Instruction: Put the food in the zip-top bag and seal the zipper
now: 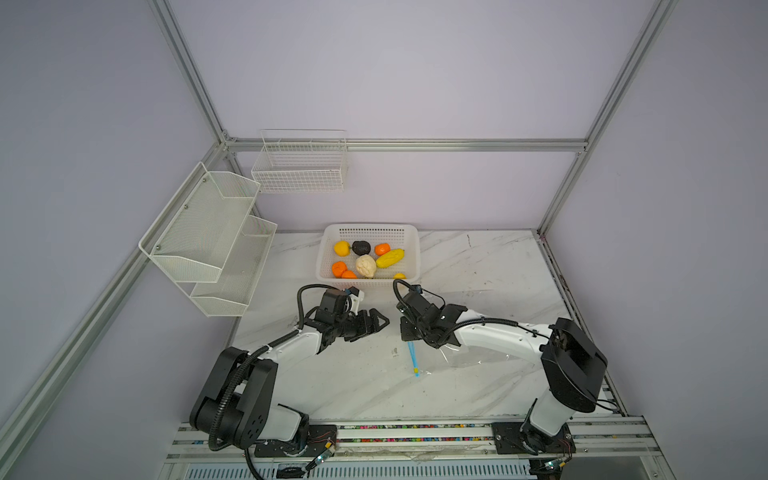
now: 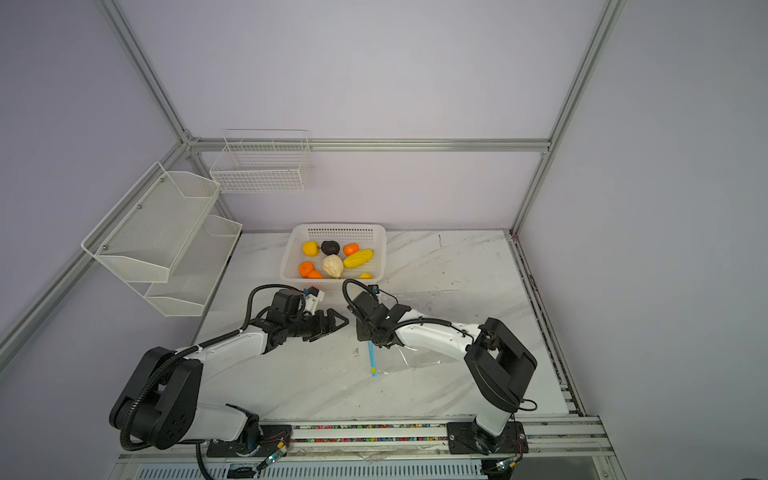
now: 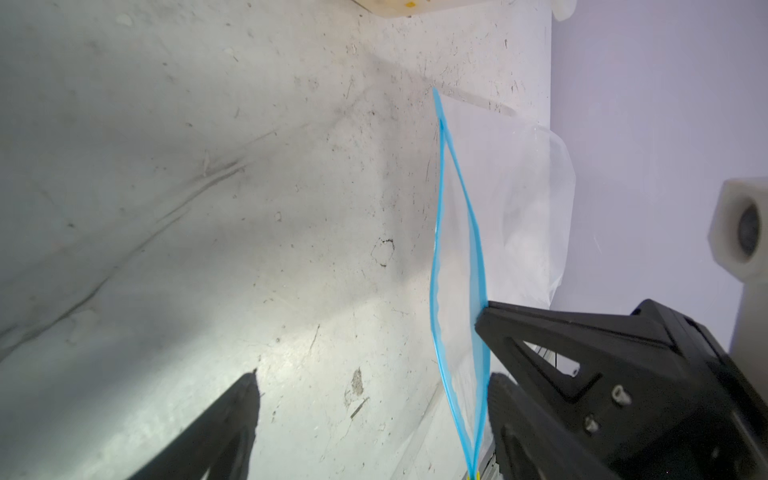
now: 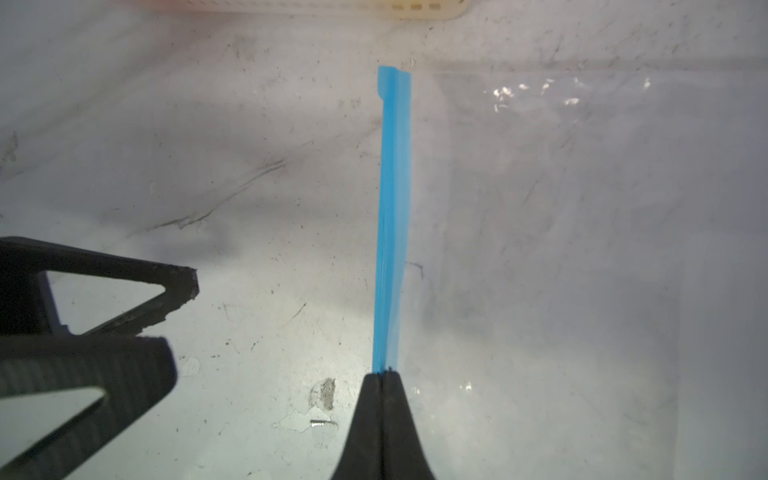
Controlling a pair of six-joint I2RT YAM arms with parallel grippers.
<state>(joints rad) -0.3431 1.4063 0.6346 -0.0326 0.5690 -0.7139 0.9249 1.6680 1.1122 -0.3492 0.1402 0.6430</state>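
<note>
The marble table (image 1: 332,386) holds the clear zip-top bag (image 4: 582,249), lying near the middle, and behind it the white basket (image 1: 371,227) with the food (image 1: 365,266) inside. The left gripper (image 1: 376,326) hangs wide open just beside the bag's mouth, holding nothing — the right gripper (image 4: 382,374) is pinched tight on the blue zipper (image 4: 392,216), whose two strips gape apart.

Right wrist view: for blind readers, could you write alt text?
The right gripper, jaws shut, pinches the light-blue zipper of the clear zip-top bag lying on the marble table. The left gripper stands open nearby.
</note>
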